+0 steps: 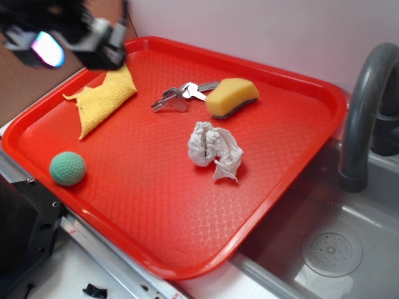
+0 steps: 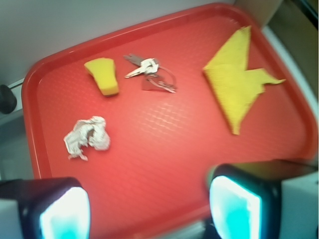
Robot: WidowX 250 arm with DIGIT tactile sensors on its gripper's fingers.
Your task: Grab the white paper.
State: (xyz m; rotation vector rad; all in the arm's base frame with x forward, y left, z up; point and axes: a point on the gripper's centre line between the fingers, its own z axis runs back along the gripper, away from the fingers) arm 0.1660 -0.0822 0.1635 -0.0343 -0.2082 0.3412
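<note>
Gripper high over the tray's far-left corner, paper well off toward the middle.

The gripper (image 2: 149,206) hung with its jaws spread wide and nothing between them. The paper (image 1: 215,151) lay near the tray's (image 1: 118,208) centre, just below the sponge (image 1: 232,98), well apart from the fingers (image 2: 65,211) and off their midline to one side in the wrist view.

No text, label, brand, number or sign is showing legibly in either view. The keys (image 1: 182,95) are carrying no readable stamping (they are too small and blurred to tell), and the red tray (image 1: 293,149) is showing only its moulded grid texture, with no lettering on it.
</note>
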